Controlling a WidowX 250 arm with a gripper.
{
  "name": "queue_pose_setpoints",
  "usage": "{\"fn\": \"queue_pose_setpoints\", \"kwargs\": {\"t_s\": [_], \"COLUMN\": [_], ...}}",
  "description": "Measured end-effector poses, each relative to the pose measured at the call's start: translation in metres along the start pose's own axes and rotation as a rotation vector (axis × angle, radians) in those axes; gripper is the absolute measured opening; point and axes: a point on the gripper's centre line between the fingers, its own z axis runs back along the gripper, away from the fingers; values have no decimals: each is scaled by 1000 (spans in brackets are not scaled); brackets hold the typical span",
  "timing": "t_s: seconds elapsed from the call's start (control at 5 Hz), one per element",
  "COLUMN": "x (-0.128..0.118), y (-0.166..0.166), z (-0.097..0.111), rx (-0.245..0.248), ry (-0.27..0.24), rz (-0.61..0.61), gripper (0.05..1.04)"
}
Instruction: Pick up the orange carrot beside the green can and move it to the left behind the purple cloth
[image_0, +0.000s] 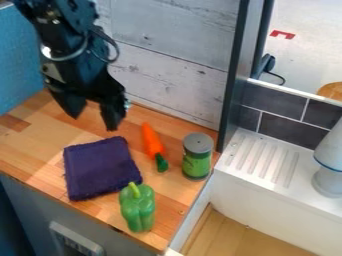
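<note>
Shows a black two-finger gripper (93, 120) hanging down at far left over a butcher-block counter (30, 150), at the end of the black robot arm (63, 32). Has its fingers spread well apart, with an open gap between the tips and hold of nothing. Nearest to the fingertips, just beyond them toward the near side, shows a folded dark purple cloth (100, 167), flat on the left part of the counter. To the right of the cloth, shows an orange toy carrot (152, 140) lying with its narrow tip toward the far side and its green top (161, 164) toward the near side. Farther right, near the counter's right edge, shows an upright shaker can (196, 162) with a gray lid and green label. At the near side, close to the cloth's near right corner, shows a green toy bell pepper (137, 210), stem toward the far side. Behind the counter, shows a whitewashed plank wall (174, 65); at right, past a dark upright post (235, 70), a white ridged drainboard (264, 160) below dark gray tiles (287, 131).
</note>
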Motion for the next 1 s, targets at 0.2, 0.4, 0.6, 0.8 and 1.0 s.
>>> {"fn": "queue_pose_setpoints", "kwargs": {"t_s": [0.2, 0.4, 0.6, 0.8, 1.0], "x": [5, 2, 8, 17, 25], "y": [-9, -22, -37, -52, -46], "z": [-15, -34, -51, -60, -63], "rx": [-21, -44, -66, -69, 3], "ry": [-3, 40, 67, 83, 101], "rz": [-16, -44, -82, -144, -114], "gripper": [1001, 1001, 1001, 1001, 1001]}}
